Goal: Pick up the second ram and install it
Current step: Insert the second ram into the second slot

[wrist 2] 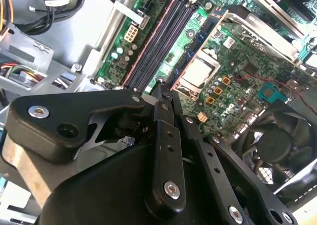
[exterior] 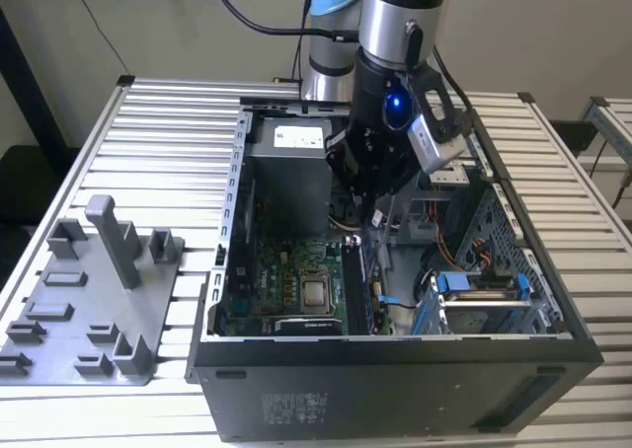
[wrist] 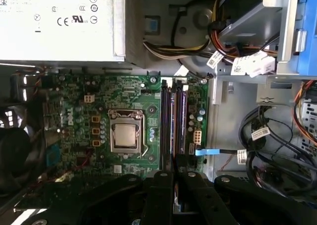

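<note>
Blue-blk 2nd ram point(wrist: 181, 121) just under gripper point(wrist: 174, 174)

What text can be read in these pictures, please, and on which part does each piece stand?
Power supply label: CE mark; fine print too small to read.
Cable tags: too small to read.
Sticker on the case wall: too small to read.
Motherboard lettering: DELL; the rest too small to read.

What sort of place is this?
Probably a robotics test bench for computer assembly: a silver robot arm reaches into an open black computer case on a slatted metal table, beside a grey plastic fixture tray.
</note>
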Robot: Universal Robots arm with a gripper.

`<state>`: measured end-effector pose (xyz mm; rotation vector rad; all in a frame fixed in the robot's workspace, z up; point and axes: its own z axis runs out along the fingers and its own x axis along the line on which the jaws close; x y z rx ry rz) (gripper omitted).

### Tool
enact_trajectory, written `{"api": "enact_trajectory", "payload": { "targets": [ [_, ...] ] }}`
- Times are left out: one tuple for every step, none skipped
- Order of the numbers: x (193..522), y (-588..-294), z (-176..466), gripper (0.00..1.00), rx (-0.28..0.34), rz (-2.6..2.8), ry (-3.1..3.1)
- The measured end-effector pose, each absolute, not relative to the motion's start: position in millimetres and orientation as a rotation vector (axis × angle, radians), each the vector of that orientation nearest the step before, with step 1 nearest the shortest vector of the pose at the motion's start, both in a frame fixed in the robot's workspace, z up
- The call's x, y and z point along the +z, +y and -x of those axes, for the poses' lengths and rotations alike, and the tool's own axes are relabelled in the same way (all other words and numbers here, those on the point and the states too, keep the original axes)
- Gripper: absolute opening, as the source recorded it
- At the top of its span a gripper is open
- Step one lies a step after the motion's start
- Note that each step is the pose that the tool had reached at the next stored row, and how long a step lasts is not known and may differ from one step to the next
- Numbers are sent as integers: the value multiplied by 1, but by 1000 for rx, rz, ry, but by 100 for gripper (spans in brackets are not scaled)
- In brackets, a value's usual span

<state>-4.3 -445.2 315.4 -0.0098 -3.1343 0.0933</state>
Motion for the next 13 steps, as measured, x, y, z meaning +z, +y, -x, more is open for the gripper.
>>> {"api": "enact_trajectory", "payload": {
  "targets": [
    [314,-445,5,13,91,11,-3134],
    [313,-446,5,13,87,13,-3135],
    [311,-446,5,13,84,15,-3135],
    [310,-446,5,13,82,19,-3135],
    [308,-446,5,13,81,23,-3135],
    [306,-447,5,13,80,27,-3135],
    [305,-447,5,13,80,29,-3134],
    [303,-447,5,13,80,30,-3134],
    [301,-447,5,13,80,31,-3134],
    [299,-447,6,13,80,31,-3134],
    [297,-447,6,13,80,32,-3134],
    [296,-447,6,13,80,32,-3134],
    [294,-447,6,13,80,33,-3134]
  ]
}}
